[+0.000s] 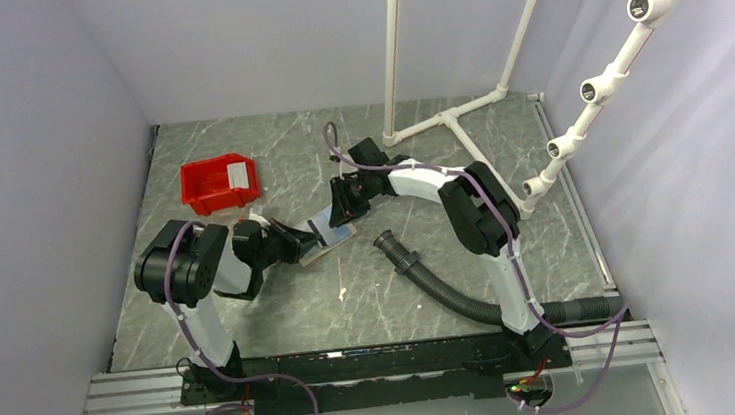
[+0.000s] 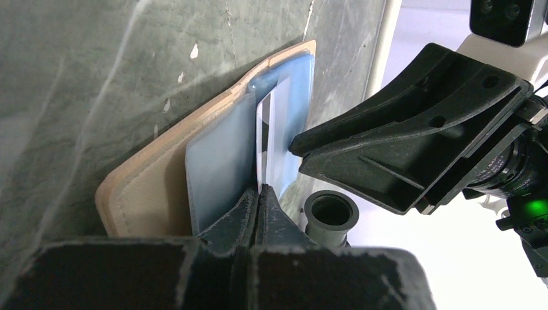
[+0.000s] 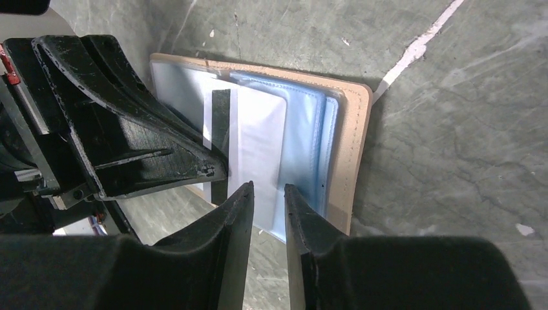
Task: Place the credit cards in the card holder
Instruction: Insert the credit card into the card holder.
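The tan card holder (image 1: 319, 253) lies open on the table, with pale blue plastic sleeves (image 3: 310, 148) showing inside its tan cover (image 3: 357, 142). It also shows in the left wrist view (image 2: 142, 194). My left gripper (image 2: 260, 194) is shut on the edge of a whitish-grey card (image 3: 255, 139) with a dark stripe, which lies across the sleeves. In the top view it (image 1: 298, 244) is at the holder's left side. My right gripper (image 3: 268, 194) hovers just above the sleeves' back right edge, its jaws a narrow gap apart and empty. Other cards are in the red bin.
A red bin (image 1: 219, 183) stands behind my left arm. A black corrugated hose (image 1: 430, 274) runs from the holder's right to the front; its open end (image 2: 331, 212) is close to the holder. A white pipe frame (image 1: 448, 120) stands at the back right.
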`<state>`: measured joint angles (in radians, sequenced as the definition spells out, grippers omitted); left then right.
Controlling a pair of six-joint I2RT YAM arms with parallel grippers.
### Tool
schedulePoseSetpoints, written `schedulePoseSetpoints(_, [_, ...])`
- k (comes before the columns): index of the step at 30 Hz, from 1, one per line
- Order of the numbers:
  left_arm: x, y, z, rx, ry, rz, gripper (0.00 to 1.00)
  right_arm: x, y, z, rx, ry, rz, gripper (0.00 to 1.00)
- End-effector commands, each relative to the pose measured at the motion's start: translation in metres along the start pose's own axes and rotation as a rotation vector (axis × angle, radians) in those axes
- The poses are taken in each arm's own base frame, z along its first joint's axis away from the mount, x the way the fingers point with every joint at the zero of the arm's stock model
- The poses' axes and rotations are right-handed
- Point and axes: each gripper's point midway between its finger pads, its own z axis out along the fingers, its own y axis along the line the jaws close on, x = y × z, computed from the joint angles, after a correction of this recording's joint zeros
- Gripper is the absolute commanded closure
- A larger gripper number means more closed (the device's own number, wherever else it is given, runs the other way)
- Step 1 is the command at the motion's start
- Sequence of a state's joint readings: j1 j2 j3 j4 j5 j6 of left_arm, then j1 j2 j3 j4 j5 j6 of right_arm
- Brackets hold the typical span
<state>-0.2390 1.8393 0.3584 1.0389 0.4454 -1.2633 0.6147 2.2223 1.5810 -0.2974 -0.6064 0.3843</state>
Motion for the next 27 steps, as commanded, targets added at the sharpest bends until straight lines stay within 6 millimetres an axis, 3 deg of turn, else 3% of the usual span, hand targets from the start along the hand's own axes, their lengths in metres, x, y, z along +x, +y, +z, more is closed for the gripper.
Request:
schedulePoseSetpoints(1, [0.009,0.021,0.0,-0.077,0.033,0.007,1.0,-0.02,-0.004,-0.021,0.081,-0.058,-0.033,0.72])
schedulePoseSetpoints(7, [0.011,0.024,0.0,-0.066,0.035,-0.02,1.0,-0.028,-0.025,-0.043,0.164,-0.086,-0.026,0.71])
schedulePoseSetpoints(13, [0.013,0.027,0.0,-0.069,0.041,-0.024,1.0,-0.017,-0.03,-0.032,0.134,-0.056,-0.013,0.71])
schedulePoseSetpoints(21, [0.007,0.013,0.006,-0.056,0.047,0.005,1.0,-0.003,-0.012,-0.008,0.032,-0.017,-0.003,0.82])
schedulePoseSetpoints(27, [0.006,0.002,0.016,-0.046,0.029,0.017,1.0,0.0,-0.007,-0.004,0.011,-0.016,0.011,0.87])
